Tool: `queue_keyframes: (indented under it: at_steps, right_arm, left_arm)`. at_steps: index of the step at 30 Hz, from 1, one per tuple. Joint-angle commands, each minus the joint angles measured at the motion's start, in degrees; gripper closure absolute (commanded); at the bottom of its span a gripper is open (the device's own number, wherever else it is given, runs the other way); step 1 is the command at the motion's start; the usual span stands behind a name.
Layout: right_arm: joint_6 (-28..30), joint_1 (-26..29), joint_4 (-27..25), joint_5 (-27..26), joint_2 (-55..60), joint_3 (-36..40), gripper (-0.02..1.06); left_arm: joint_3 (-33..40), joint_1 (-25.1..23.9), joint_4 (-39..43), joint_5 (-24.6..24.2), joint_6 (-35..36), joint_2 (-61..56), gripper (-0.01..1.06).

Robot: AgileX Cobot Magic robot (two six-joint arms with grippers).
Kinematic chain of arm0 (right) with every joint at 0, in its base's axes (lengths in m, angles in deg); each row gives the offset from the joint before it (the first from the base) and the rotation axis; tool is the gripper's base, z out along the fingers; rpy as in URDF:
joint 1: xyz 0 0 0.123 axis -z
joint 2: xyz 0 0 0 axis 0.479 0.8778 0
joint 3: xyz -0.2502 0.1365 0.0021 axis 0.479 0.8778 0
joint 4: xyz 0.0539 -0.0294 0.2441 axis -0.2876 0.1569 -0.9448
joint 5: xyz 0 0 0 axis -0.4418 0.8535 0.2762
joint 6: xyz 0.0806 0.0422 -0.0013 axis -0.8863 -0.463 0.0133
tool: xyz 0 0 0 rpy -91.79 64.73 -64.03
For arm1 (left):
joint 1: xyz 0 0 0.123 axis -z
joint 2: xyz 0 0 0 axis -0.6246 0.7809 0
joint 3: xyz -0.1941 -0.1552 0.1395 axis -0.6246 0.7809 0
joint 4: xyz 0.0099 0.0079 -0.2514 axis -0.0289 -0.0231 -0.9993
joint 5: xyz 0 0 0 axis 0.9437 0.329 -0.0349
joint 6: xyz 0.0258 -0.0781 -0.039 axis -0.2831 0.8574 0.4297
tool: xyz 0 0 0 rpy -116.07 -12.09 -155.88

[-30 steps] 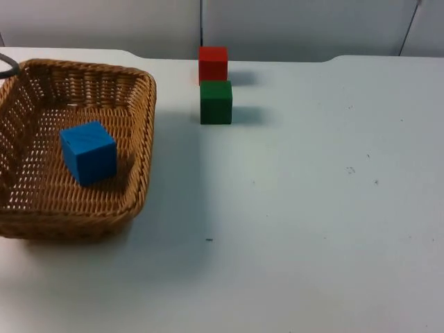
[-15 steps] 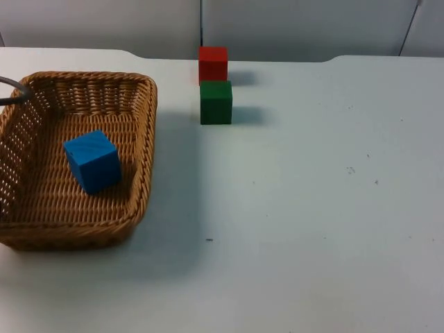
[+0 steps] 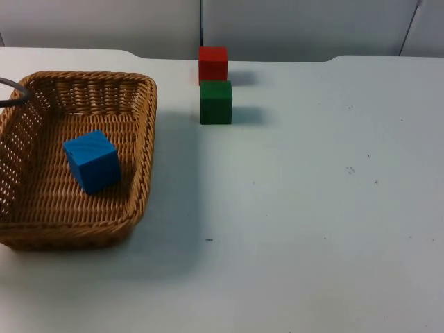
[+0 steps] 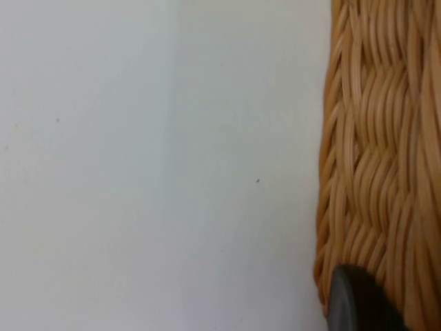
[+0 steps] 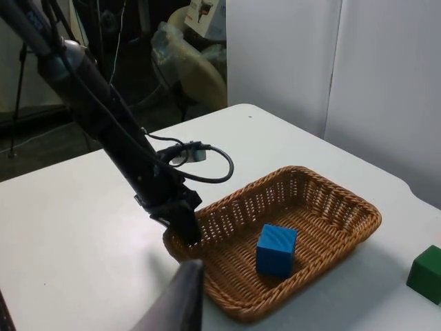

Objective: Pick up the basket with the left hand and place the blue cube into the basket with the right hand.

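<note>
The wicker basket (image 3: 142,132) rests on the table at the left, and the blue cube (image 3: 91,161) lies inside it, turned at an angle. In the right wrist view the left arm reaches down to the basket's (image 5: 344,207) near corner, where my left gripper (image 5: 185,231) clasps the rim. The blue cube (image 5: 276,250) sits in the middle of the weave. The left wrist view has the basket's outer wall (image 4: 379,152) right beside a black fingertip (image 4: 351,303). My right gripper (image 5: 180,300) waits high up and well away from the basket.
A red cube (image 3: 213,64) stands at the back of the table with a green cube (image 3: 216,102) just in front of it, both to the right of the basket. The green cube (image 5: 427,272) lies beyond the basket. The table's edge and grey partition run behind them.
The basket was raised and tilted a second ago; it has come down and level on the table. The blue cube shifted slightly inside it. Little moved in the last half second.
</note>
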Motion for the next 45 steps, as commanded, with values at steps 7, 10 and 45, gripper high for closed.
queue_keyframes:
  at_steps: [7,10,45]
  right_arm:
    - [0.4,-0.3,0.0,-0.1,-0.3,0.3,-0.01]
    - [0.5,-0.3,0.0,-0.1,-0.3,0.3,-0.01]
    - [1.5,-0.3,1.1,-3.7,-0.3,6.5,-0.01]
  left_arm:
    - [-0.1,0.4,0.4,1.2,-0.6,-0.2,0.23]
    - [-0.2,0.4,0.6,1.3,-0.6,-0.2,0.00]
    - [-3.5,7.3,26.1,-3.9,28.5,-63.1,0.00]
